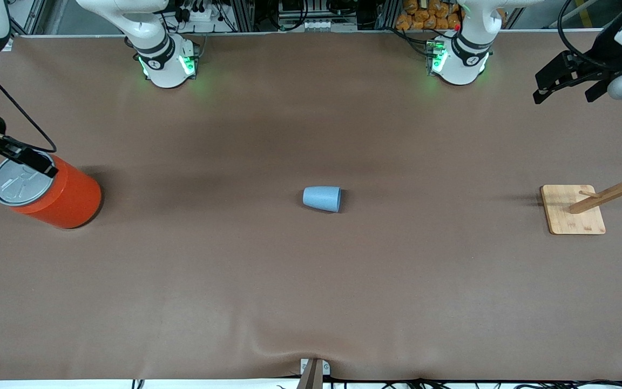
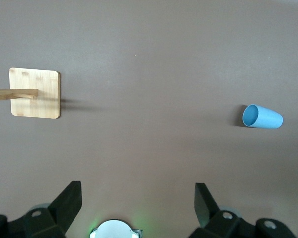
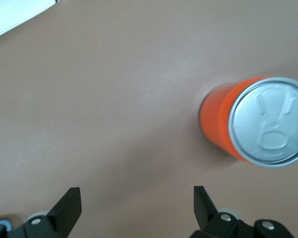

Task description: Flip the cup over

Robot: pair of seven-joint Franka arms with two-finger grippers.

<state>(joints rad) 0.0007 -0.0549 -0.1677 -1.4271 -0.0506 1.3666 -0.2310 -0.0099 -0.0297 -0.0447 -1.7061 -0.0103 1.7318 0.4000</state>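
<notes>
The small light-blue cup (image 1: 322,198) lies on its side in the middle of the brown table, its open mouth toward the left arm's end. It also shows in the left wrist view (image 2: 262,117), far from the fingers. My left gripper (image 1: 565,93) hangs open and empty high over the left arm's end of the table; its own view shows it (image 2: 137,199) with jaws wide apart. My right gripper (image 1: 27,156) is open and empty over the right arm's end, beside the orange can, as its own view shows (image 3: 136,201).
A large orange can (image 1: 52,193) with a grey lid stands at the right arm's end and shows in the right wrist view (image 3: 253,121). A wooden peg stand on a square base (image 1: 573,209) stands at the left arm's end and shows in the left wrist view (image 2: 35,92).
</notes>
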